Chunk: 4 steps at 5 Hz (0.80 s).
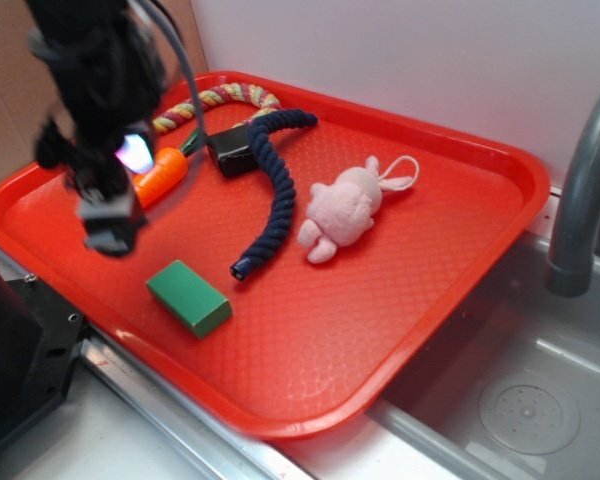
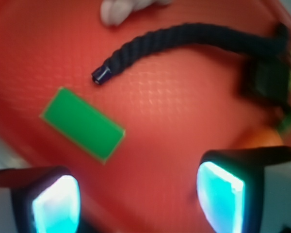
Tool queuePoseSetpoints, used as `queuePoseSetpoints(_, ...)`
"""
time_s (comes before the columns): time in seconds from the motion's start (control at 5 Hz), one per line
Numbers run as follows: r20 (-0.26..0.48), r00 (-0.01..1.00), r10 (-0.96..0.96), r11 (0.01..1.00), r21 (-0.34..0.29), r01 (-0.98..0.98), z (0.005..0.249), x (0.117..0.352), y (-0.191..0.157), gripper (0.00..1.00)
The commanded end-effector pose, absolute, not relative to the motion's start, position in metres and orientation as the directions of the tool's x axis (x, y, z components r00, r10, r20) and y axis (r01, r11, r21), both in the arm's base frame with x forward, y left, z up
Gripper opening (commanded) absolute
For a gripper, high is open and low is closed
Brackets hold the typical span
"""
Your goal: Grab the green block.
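Note:
The green block [image 1: 189, 297] lies flat on the red tray [image 1: 400, 330], near its front left edge. In the wrist view the green block [image 2: 82, 124] lies ahead and left of the jaws. My gripper [image 1: 112, 222] hovers above the tray, left of and behind the block, beside the orange toy carrot [image 1: 161, 175]. In the wrist view the gripper [image 2: 138, 199] is open and empty, with bare red tray between its glowing pads [image 2: 220, 199]. It does not touch the block.
A dark blue rope [image 1: 272, 180], a small black box [image 1: 231, 151], a multicoloured rope [image 1: 215, 100] and a pink plush bunny [image 1: 345, 208] lie on the tray. A grey faucet [image 1: 580, 190] and sink [image 1: 540, 400] are at the right.

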State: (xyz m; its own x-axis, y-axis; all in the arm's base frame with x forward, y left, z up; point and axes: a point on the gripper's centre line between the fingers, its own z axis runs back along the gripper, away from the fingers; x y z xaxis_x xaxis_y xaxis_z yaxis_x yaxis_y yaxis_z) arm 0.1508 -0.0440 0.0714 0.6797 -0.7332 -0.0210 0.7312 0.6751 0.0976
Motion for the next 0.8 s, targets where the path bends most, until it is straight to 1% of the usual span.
queuePoseSetpoints(0.0,0.036,0.466,-0.884,0.467,0.042,0.883,0.028,0.159,-0.074,1.00)
queuePoseSetpoints(0.2,0.066,0.472,-0.879,0.474,0.009,0.881,0.034,0.148,-0.081,1.00)
queuePoseSetpoints(0.4,0.095,0.478,-0.873,0.480,0.004,0.877,0.049,0.137,-0.084,1.00)
queuePoseSetpoints(0.6,0.086,0.478,-0.874,0.480,0.009,0.877,0.052,0.131,-0.084,1.00)
